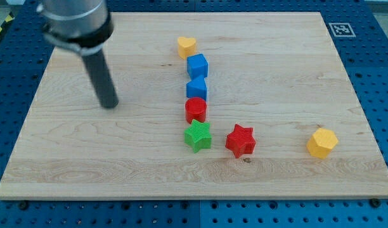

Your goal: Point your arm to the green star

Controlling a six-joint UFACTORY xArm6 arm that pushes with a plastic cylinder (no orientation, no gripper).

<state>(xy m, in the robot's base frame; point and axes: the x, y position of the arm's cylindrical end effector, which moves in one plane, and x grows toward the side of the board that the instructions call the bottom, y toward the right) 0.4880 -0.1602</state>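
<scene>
Green star [198, 136] lies well right of my tip [109, 104].

A light wooden table [86, 158] is lying on a blue pegboard base. Seven small blocks are sitting directly on it. Near the middle of the far edge, a yellow heart [187, 46] is heading a line running toward the near edge: a blue cube [197, 65], a second blue block [196, 88], a red round block [196, 109] and a green star [198, 136], each touching or just beside the next. A red star [240, 140] is sitting just beside the green star, on the side toward the right edge. A yellow hexagonal block [322, 142] is resting alone, well apart, near the right edge. My tip [109, 104] is touching down toward the left edge, well apart from every block.
</scene>
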